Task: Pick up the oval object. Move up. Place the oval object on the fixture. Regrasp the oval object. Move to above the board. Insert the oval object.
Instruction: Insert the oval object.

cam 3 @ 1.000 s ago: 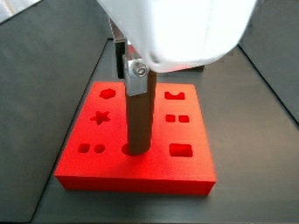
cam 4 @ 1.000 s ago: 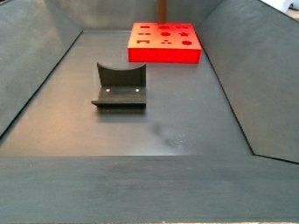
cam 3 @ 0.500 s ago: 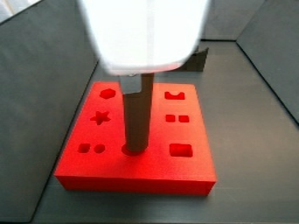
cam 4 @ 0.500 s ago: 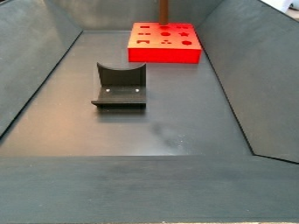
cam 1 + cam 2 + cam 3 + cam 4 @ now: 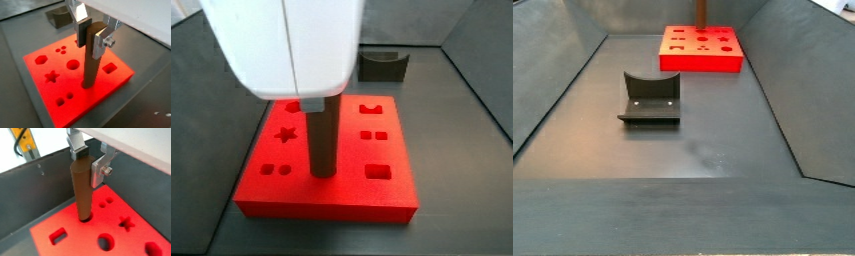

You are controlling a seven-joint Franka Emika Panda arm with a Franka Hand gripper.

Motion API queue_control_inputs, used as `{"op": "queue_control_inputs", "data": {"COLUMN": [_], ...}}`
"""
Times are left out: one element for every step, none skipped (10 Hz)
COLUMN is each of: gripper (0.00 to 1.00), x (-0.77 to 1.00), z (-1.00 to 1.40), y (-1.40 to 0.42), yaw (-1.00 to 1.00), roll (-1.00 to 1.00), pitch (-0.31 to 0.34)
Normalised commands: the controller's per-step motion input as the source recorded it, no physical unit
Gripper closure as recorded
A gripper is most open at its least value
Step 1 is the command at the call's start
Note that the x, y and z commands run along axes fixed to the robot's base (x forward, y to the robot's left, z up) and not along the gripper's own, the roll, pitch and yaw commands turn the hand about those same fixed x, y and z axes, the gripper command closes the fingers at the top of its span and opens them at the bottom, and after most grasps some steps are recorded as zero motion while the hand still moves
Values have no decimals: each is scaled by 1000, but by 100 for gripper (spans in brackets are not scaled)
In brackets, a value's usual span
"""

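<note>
The brown oval object (image 5: 89,70) stands upright with its lower end just above a recess of the red board (image 5: 87,100). It shows the same way in a wrist view (image 5: 83,193) and in a side view (image 5: 321,140). My gripper (image 5: 90,50) sits over the board around the peg's top end, with the fingers (image 5: 100,175) against its sides. In a side view the white arm body hides the gripper. The dark fixture (image 5: 649,100) stands empty on the floor, away from the board (image 5: 700,58).
Dark sloped walls (image 5: 567,90) enclose the grey floor on all sides. The board (image 5: 345,190) lies near the back wall. Other shaped recesses, such as a star (image 5: 286,133) and squares (image 5: 376,172), surround the peg. A yellow object (image 5: 25,143) is outside the bin.
The white arm body has swung left across a side view and now hides the fingers there. The oval object has stayed upright above the same recess.
</note>
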Motion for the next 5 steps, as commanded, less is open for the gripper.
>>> {"op": "queue_control_inputs", "data": {"gripper": [100, 100, 100, 100, 100], "x": [26, 0, -77, -291, 0], "z": [0, 0, 0, -74, 0], "y": [0, 26, 149, 209, 0], "yaw": [-43, 0, 0, -123, -11], "roll": [0, 0, 0, 0, 0], "pitch": [6, 0, 0, 0, 0]}}
